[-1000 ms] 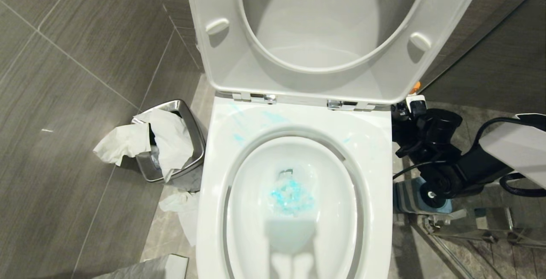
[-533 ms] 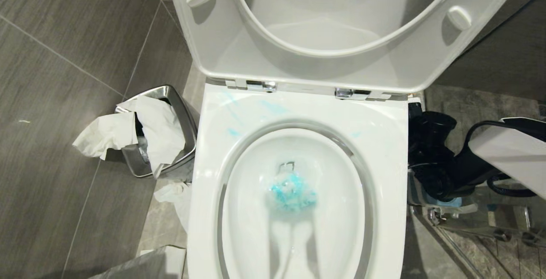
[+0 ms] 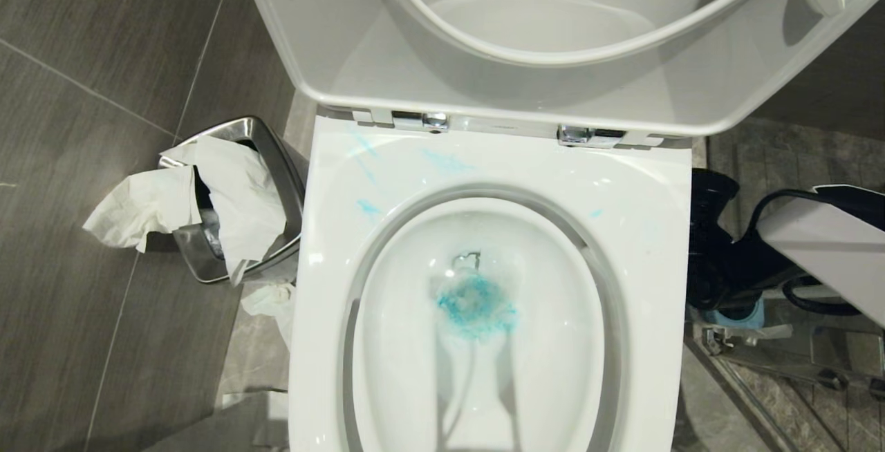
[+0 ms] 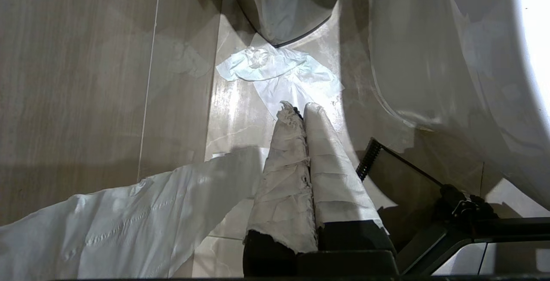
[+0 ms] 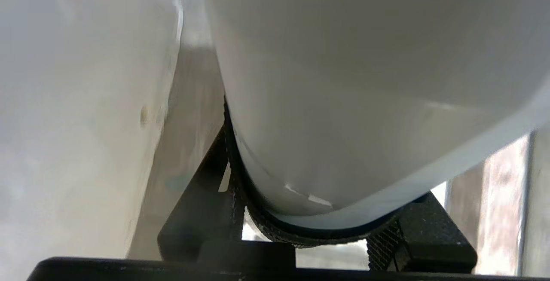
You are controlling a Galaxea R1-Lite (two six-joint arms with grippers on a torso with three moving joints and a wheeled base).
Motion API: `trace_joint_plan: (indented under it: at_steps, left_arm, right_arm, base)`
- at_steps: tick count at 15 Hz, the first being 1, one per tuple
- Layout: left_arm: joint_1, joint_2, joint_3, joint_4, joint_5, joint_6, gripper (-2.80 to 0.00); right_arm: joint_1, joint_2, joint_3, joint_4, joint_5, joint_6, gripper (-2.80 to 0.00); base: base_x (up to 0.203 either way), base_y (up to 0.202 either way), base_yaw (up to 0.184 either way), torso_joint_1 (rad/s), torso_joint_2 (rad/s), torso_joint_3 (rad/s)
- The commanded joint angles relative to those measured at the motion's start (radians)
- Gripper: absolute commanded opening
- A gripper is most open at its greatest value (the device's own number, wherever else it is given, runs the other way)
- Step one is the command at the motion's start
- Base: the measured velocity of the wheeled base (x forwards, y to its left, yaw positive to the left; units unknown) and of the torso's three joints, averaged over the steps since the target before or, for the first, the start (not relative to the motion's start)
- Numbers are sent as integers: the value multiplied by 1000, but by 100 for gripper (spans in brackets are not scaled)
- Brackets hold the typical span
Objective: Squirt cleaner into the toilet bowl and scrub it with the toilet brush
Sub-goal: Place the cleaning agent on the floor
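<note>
The white toilet bowl (image 3: 643, 231) fills the head view, seat and lid (image 3: 325, 58) raised. Turquoise cleaner (image 3: 476, 310) clouds the water, with thin smears (image 3: 442, 160) on the back rim. A black brush on a thin rod shows in the left wrist view. My right arm (image 3: 823, 245) reaches down beside the bowl's right side, its black wrist (image 3: 719, 258) partly hidden behind the rim. In the right wrist view the right gripper (image 5: 318, 178) is shut on a white rounded object (image 5: 343, 79). My left gripper (image 4: 297, 108) is shut and empty, its taped fingers (image 4: 331, 165) pointing at the floor by the bowl's base.
A steel waste bin (image 3: 280, 162) stuffed with tissue (image 3: 138, 206) stands left of the bowl, and more tissue (image 4: 279, 68) lies on the floor. A blue holder (image 3: 738, 314) and a metal rail (image 3: 774, 362) sit low on the right. Dark tiled walls close in behind.
The head camera has tipped closer, so the bowl looks larger and everything shifts outward. My right gripper is now hidden behind the rim; the white-and-orange tip it showed earlier is hidden.
</note>
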State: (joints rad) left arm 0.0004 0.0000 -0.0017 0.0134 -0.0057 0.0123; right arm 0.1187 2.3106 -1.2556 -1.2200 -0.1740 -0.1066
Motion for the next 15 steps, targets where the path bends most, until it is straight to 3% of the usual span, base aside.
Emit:
trace_joint_plan:
  at_steps: [1, 15]
  left_arm:
    - [0, 0, 0, 0, 0, 0, -280]
    - [0, 0, 0, 0, 0, 3, -280]
  right_arm:
    - [1, 4, -38, -2, -2, -2, -280]
    - [7, 75, -133, -6, 5, -1, -280]
  base:
    - [0, 0, 0, 0, 0, 0]
    - [0, 0, 0, 0, 0, 0]
